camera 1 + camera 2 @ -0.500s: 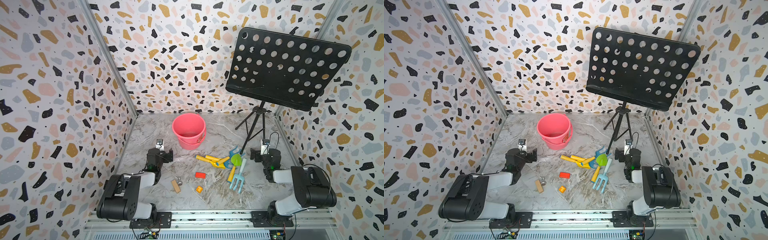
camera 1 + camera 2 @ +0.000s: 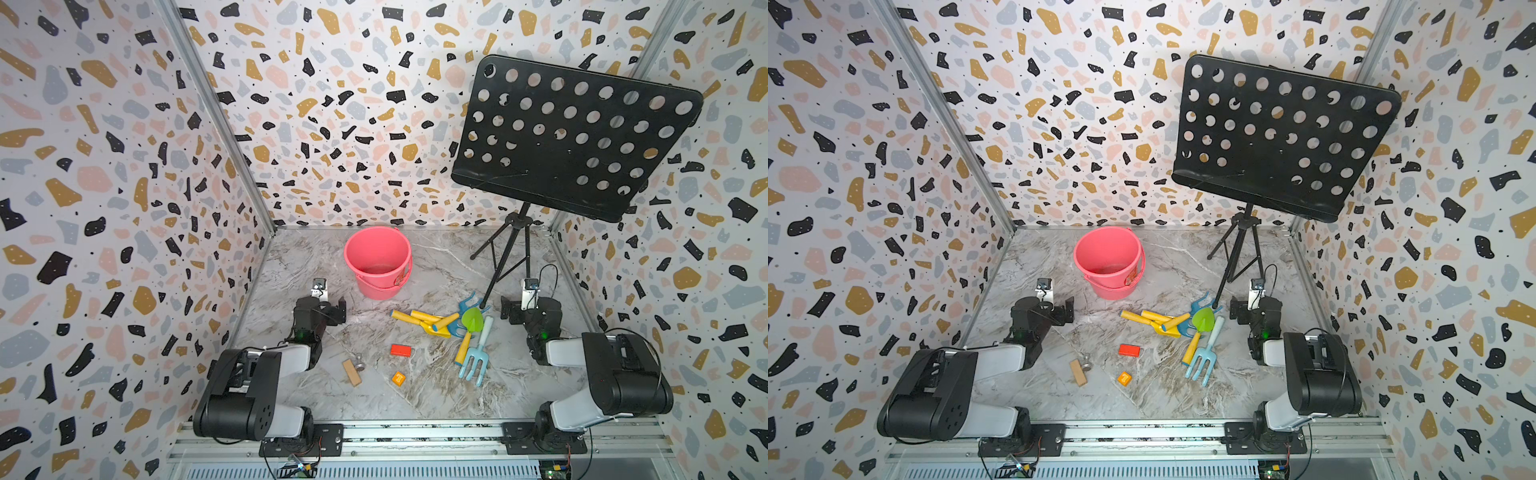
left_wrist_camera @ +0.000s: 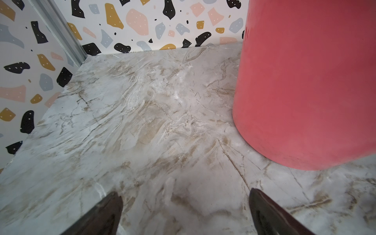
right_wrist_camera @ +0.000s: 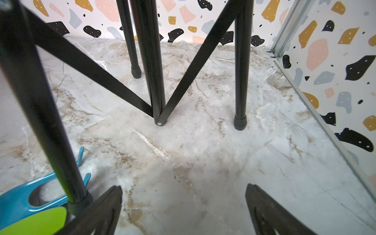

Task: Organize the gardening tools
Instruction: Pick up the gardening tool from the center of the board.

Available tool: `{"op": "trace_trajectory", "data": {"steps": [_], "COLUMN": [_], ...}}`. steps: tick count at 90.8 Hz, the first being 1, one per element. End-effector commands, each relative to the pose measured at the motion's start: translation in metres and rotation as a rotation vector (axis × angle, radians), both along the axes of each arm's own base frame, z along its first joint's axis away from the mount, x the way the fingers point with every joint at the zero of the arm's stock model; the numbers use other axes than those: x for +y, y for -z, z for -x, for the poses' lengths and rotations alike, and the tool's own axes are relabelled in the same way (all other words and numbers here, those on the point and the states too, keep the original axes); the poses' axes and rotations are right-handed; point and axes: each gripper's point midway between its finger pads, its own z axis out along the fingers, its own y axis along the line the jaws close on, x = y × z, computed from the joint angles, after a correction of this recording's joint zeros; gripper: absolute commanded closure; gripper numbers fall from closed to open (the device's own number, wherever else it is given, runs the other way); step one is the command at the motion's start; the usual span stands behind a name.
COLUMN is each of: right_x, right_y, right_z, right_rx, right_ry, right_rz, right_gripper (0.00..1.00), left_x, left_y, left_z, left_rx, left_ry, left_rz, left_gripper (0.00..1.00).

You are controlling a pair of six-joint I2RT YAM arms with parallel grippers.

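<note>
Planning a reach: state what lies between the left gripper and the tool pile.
Nothing: bare marble table separates the left gripper from the gardening tools, seen in both top views.

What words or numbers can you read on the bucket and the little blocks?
No text can be read for sure.
Small orange block: a white mark on top, too small to read.
Round pink plastic bucket: an orange sticker on its side, too blurred to read.
Nothing else in these views shows writing.
</note>
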Motion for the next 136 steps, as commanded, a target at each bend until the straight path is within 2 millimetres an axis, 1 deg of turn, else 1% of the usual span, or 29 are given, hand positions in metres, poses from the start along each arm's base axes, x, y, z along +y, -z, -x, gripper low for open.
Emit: {"op": "trace_trajectory", "data": {"steps": [1, 33, 35, 42, 52, 61, 74, 78, 82, 84, 89, 94, 99, 105, 110, 116, 124, 126, 136], "right_x": [0.0, -0.001, -0.003, -0.013, -0.019, -0.026, -0.032, -0.031, -0.031, -0.031, -0.032, -0.034, -0.033, -0.029, -0.026, -0.021, -0.013, -0.012, -0.006], "right_y": [-0.006, -0.007, -0.012, -0.019, -0.027, -0.038, -0.071, -0.079, -0.083, -0.09, -0.097, -0.096, -0.1, -0.103, -0.102, -0.1, -0.103, -0.098, -0.095], "right_z": [-0.005, -0.005, -0.005, -0.003, 0.003, 0.009, 0.019, 0.022, 0.025, 0.026, 0.03, 0.034, 0.038, 0.041, 0.045, 0.05, 0.052, 0.056, 0.065], "right_rx": [-0.015, -0.006, -0.011, -0.004, -0.037, -0.053, -0.116, -0.122, -0.106, -0.113, -0.102, -0.063, -0.043, -0.019, 0.011, 0.045, 0.076, 0.108, 0.183], "right_ry": [-0.008, 0.002, 0.015, 0.079, 0.112, 0.158, 0.207, 0.213, 0.227, 0.231, 0.254, 0.276, 0.286, 0.285, 0.293, 0.292, 0.29, 0.289, 0.28], "right_rz": [0.004, 0.003, 0.003, 0.004, 0.008, 0.01, -0.028, -0.057, -0.087, -0.1, -0.133, -0.16, -0.186, -0.213, -0.222, -0.209, -0.186, -0.176, -0.148], "right_gripper": [0.0, 0.0, 0.0, 0.0, 0.0, 0.0, 0.0, 0.0, 0.0, 0.0, 0.0, 0.0, 0.0, 0.0, 0.0, 0.0, 0.0, 0.0, 0.0], "left_x": [0.001, 0.001, 0.001, 0.001, 0.001, 0.003, 0.008, 0.01, 0.012, 0.012, 0.013, 0.016, 0.018, 0.02, 0.021, 0.023, 0.02, 0.019, 0.008], "left_y": [-0.012, -0.012, -0.012, -0.011, -0.013, -0.02, -0.031, -0.033, -0.036, -0.036, -0.042, -0.046, -0.051, -0.059, -0.065, -0.079, -0.087, -0.089, -0.095], "left_z": [-0.005, -0.005, -0.004, -0.004, -0.003, -0.001, 0.003, 0.005, 0.007, 0.008, 0.011, 0.015, 0.02, 0.025, 0.03, 0.037, 0.046, 0.048, 0.056], "left_rx": [-0.048, -0.05, -0.049, -0.05, -0.05, -0.058, -0.068, -0.063, -0.059, -0.055, -0.061, -0.063, -0.071, -0.082, -0.086, -0.115, -0.131, -0.133, -0.12], "left_ry": [0.002, 0.005, 0.005, 0.005, 0.001, -0.008, -0.037, -0.052, -0.064, -0.068, -0.078, -0.096, -0.114, -0.135, -0.148, -0.165, -0.168, -0.167, -0.148], "left_rz": [-0.002, 0.0, 0.0, 0.0, 0.0, 0.001, 0.005, 0.006, 0.01, 0.012, 0.021, 0.031, 0.045, 0.069, 0.089, 0.129, 0.179, 0.19, 0.214], "left_gripper": [0.01, 0.0, 0.0, 0.01, 0.01, 0.0, 0.0, 0.01, 0.01, 0.01, 0.0, 0.01, 0.01, 0.0, 0.01, 0.01, 0.01, 0.0, 0.01]}}
